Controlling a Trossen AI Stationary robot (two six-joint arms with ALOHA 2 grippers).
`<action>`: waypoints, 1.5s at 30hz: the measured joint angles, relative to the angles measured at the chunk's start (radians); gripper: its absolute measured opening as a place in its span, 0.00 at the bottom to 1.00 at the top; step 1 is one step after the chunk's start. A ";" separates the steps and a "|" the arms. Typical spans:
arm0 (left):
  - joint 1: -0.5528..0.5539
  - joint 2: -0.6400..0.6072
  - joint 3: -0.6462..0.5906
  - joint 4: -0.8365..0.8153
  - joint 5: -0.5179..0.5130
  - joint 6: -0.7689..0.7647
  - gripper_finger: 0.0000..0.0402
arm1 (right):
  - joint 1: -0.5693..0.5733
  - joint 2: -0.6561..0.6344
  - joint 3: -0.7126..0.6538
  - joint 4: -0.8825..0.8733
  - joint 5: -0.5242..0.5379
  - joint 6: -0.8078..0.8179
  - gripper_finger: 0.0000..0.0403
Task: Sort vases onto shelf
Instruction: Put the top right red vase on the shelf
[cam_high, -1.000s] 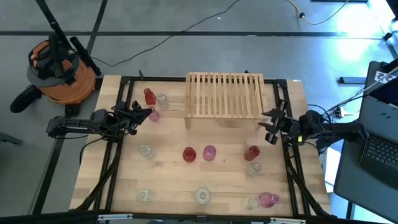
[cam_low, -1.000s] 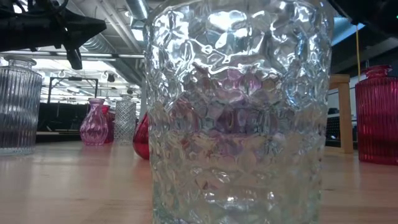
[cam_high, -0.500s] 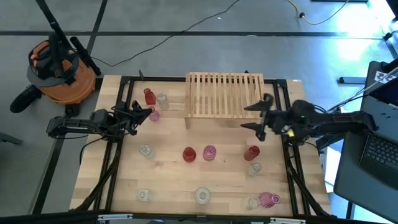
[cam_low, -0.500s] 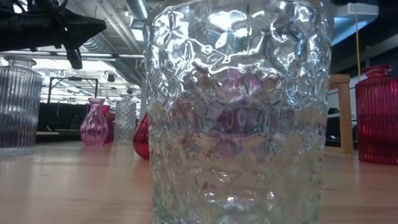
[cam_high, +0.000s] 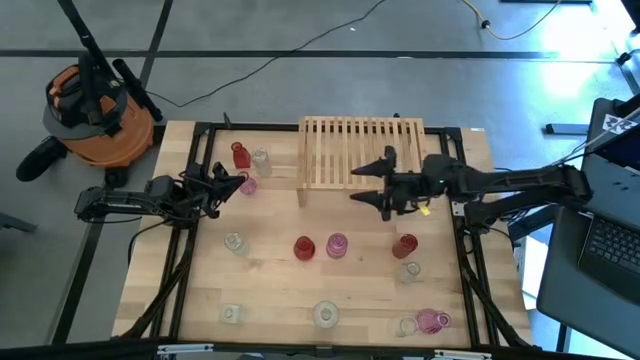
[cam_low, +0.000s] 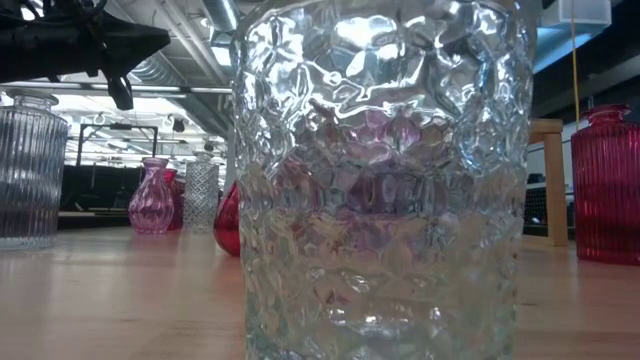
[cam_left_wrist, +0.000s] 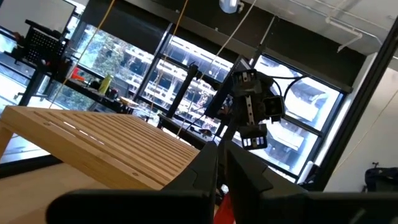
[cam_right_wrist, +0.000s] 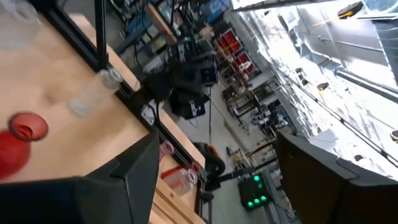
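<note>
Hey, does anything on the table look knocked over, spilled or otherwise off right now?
Nothing stands out. The small glass vases stand upright on the plank table, the slatted light-wood shelf sits square and bare, and the right tool hangs open beside it.

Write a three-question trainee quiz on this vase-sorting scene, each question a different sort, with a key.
1. True or false: a vase already stands on the shelf.
2. Which pincer is out over the table in front of the shelf? A) left pincer B) right pincer
3. Fill in: the vase in the middle row just right of the red vase is ____ in colour.

Key:
1. False. The slats are bare; every vase is on the tabletop.
2. B. The right pincer, open, is beside the shelf's front edge, while the left pincer sits near the pink vase at the far left.
3. Pink.
</note>
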 joint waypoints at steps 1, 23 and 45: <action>0.000 0.000 0.000 0.000 0.000 0.000 0.06 | 0.000 0.014 0.006 0.000 0.008 -0.008 0.67; -0.001 0.005 0.069 -0.035 0.209 0.280 0.06 | 0.000 0.058 0.015 0.068 0.094 -0.012 0.67; 0.152 0.858 0.944 -0.409 0.137 0.758 0.25 | -0.219 0.065 0.161 0.153 -0.078 0.175 0.67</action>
